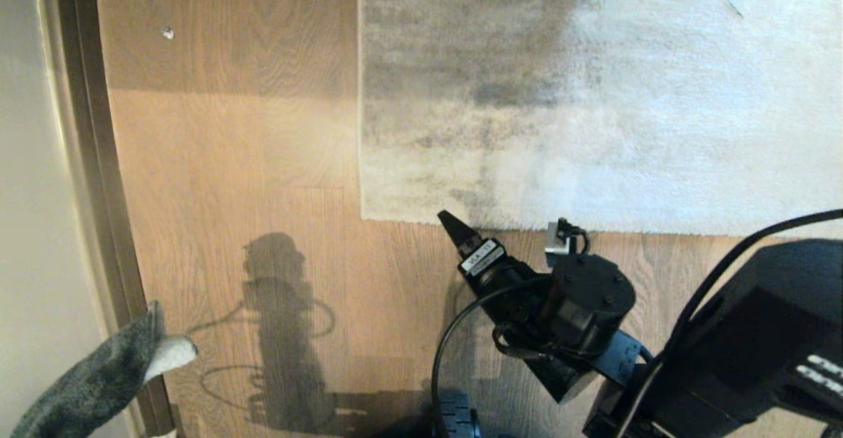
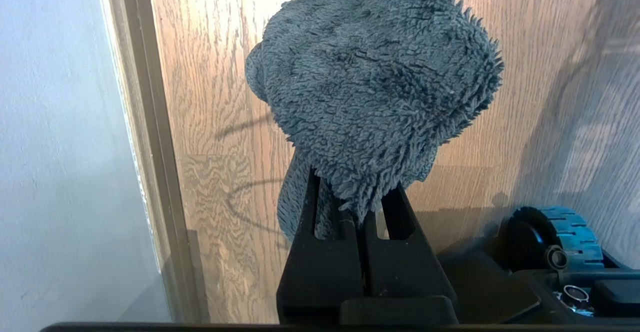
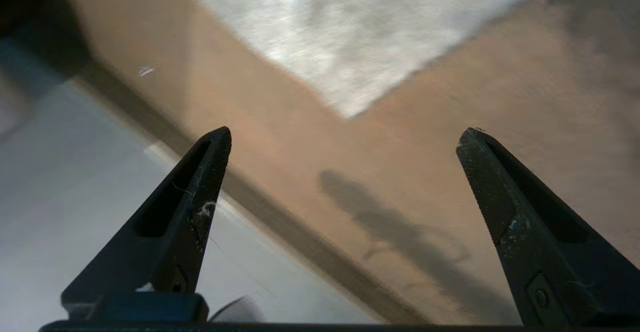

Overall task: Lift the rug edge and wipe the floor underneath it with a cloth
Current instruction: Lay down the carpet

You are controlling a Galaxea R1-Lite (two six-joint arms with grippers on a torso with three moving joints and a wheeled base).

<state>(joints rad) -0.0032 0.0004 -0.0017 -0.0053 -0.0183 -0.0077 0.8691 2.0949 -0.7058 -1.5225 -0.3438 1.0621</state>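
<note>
The pale grey-beige rug [image 1: 593,109] lies flat on the brown wood floor [image 1: 263,161]. Its near edge [image 1: 593,230] runs straight across, ending in a corner [image 1: 363,217]. My right gripper [image 1: 454,224] hovers just in front of that edge, close to the corner. In the right wrist view it [image 3: 345,135] stands open and empty above bare floor [image 3: 425,137], with the rug corner [image 3: 350,110] ahead. My left gripper [image 2: 352,192] is shut on the dark grey fuzzy cloth [image 2: 375,72], which shows at the lower left of the head view [image 1: 99,379].
A dark skirting strip [image 1: 99,161] and a pale wall [image 1: 33,161] run along the left. A small white speck [image 1: 168,33] lies on the floor far left. A black cable [image 1: 441,352] loops from the right arm. The base wheel [image 2: 550,237] sits below.
</note>
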